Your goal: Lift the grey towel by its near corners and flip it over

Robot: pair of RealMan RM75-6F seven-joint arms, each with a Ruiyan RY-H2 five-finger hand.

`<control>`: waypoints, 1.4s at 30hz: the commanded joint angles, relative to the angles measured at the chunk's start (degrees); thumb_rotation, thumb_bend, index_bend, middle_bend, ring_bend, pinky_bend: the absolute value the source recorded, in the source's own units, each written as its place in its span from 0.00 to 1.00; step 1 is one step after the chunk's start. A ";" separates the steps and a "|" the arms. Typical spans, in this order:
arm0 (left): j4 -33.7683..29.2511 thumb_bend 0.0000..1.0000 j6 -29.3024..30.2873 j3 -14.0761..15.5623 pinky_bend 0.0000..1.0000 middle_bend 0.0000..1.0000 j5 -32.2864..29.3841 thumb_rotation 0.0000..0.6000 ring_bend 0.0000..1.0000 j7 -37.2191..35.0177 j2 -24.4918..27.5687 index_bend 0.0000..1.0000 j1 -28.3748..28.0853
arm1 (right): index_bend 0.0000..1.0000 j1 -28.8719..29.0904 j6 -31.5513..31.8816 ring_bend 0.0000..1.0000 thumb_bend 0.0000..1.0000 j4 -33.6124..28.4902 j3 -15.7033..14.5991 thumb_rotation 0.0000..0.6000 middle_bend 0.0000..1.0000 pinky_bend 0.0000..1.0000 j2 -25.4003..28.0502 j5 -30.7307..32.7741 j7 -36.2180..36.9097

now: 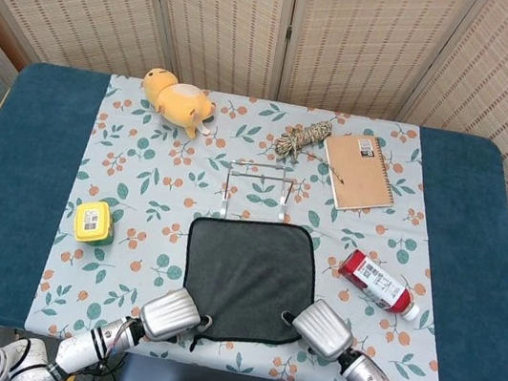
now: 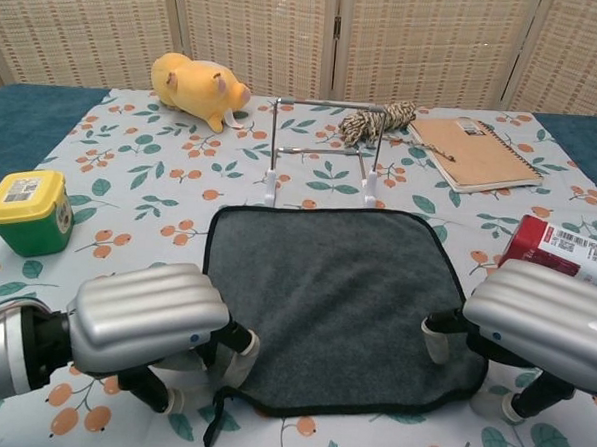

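The grey towel lies flat on the floral tablecloth, its black-edged near side close to the table's front edge. My left hand sits at the near left corner with its fingertips pinching the hem; a small loop tag hangs below. My right hand covers the near right corner. One finger rests over the towel and the thumb stands off its edge, apart from each other. The corner itself is hidden under that hand.
A wire rack stands just past the towel's far edge. A red bottle lies right of the towel, close to my right hand. A yellow-lidded tub sits left. Plush toy, rope and notebook lie at the back.
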 commanded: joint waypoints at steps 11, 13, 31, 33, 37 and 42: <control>0.47 0.41 0.86 -1.02 1.00 1.00 -0.50 1.00 0.95 -1.40 -0.19 0.54 -0.31 | 0.58 0.70 1.73 0.86 0.43 1.93 0.25 1.00 0.94 1.00 -1.72 -0.30 1.91; 0.51 0.40 1.24 -1.51 1.00 1.00 -0.80 1.00 0.95 -2.06 -0.08 0.54 -0.37 | 0.61 0.80 2.23 0.86 0.46 1.95 0.47 1.00 0.94 1.00 -1.77 -0.26 2.41; -6.54 0.40 2.13 -13.59 1.00 1.00 -8.14 1.00 0.95 -12.80 6.84 0.54 -5.30 | 0.71 2.18 9.57 0.87 0.51 -6.08 7.11 1.00 0.95 1.00 2.62 0.59 2.71; -6.94 0.40 1.87 -15.30 1.00 1.00 -9.38 1.00 0.96 -13.18 7.26 0.54 -6.03 | 0.71 2.36 10.25 0.87 0.51 -7.09 8.56 1.00 0.95 1.00 3.15 1.46 2.54; -7.77 0.40 0.10 -19.13 1.00 1.00 -13.25 1.00 0.96 -13.06 8.68 0.54 -7.80 | 0.71 3.07 11.01 0.87 0.51 -8.83 12.12 1.00 0.95 1.00 4.52 4.00 1.72; -8.56 0.40 -2.39 -23.28 1.00 1.00 -18.09 1.00 0.96 -12.06 10.47 0.54 -9.97 | 0.71 4.23 10.53 0.87 0.51 -10.03 15.30 1.00 0.95 1.00 5.60 7.04 1.36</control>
